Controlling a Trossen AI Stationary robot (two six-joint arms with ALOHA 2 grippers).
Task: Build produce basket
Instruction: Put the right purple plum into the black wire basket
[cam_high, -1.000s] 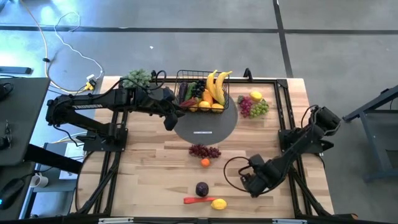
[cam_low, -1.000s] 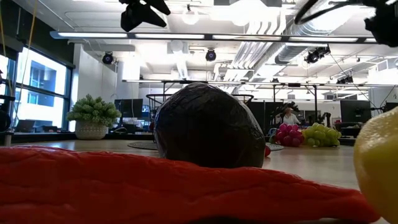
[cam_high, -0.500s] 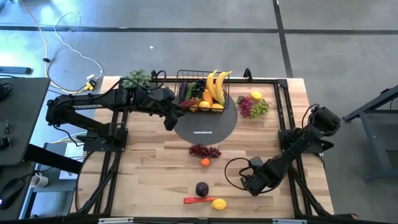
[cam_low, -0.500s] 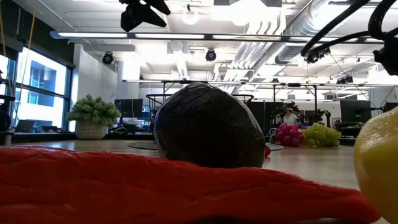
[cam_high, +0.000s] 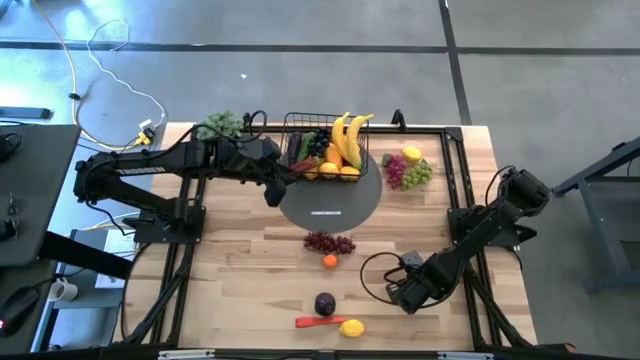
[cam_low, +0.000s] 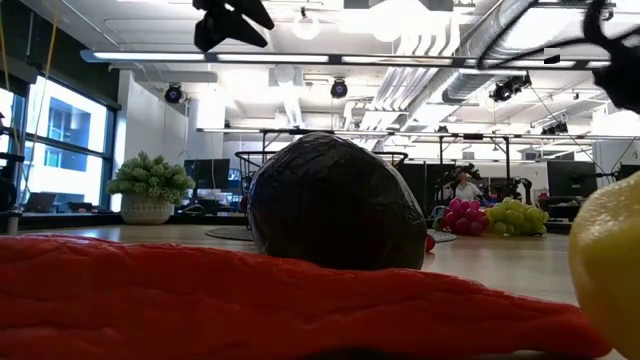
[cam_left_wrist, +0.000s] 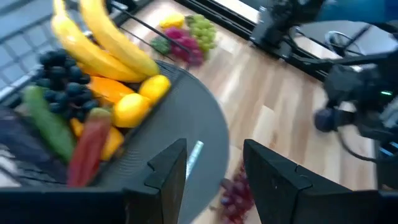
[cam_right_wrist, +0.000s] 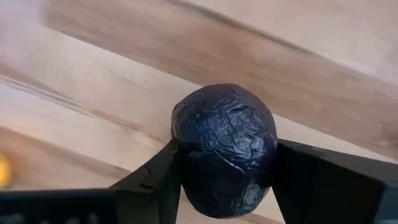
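The black wire basket (cam_high: 322, 150) stands on a grey disc (cam_high: 330, 205) at the far middle, holding bananas, dark grapes, lemons, a cucumber and a red piece. My left gripper (cam_left_wrist: 214, 155) hovers open over the disc beside the basket (cam_left_wrist: 81, 93), nothing between its fingers. My right gripper (cam_high: 400, 297) points down at the near right. It is shut on a dark plum (cam_right_wrist: 225, 149), which the gripper hides in the high view. Another dark plum (cam_high: 325, 303), a red chilli (cam_high: 318, 322) and a lemon (cam_high: 352, 327) lie near the front edge. My right gripper pinches the dark plum between its two fingers (cam_right_wrist: 155, 180), one on each of two opposite sides (cam_right_wrist: 183, 155). The fingers come from above, pointing down. The plum shows against the wooden table top; I cannot tell whether it is lifted.
Red grapes (cam_high: 329, 242) and an orange (cam_high: 330, 262) lie at mid-table. A lemon (cam_high: 411, 154) with red and green grapes (cam_high: 410, 173) lies right of the basket. A pale-green leafy bunch (cam_high: 220, 124) stands at the far left. Bare wood spreads left of centre.
My right arm has sunk a little toward the table at the near right. The left arm and the produce on the table have kept still.
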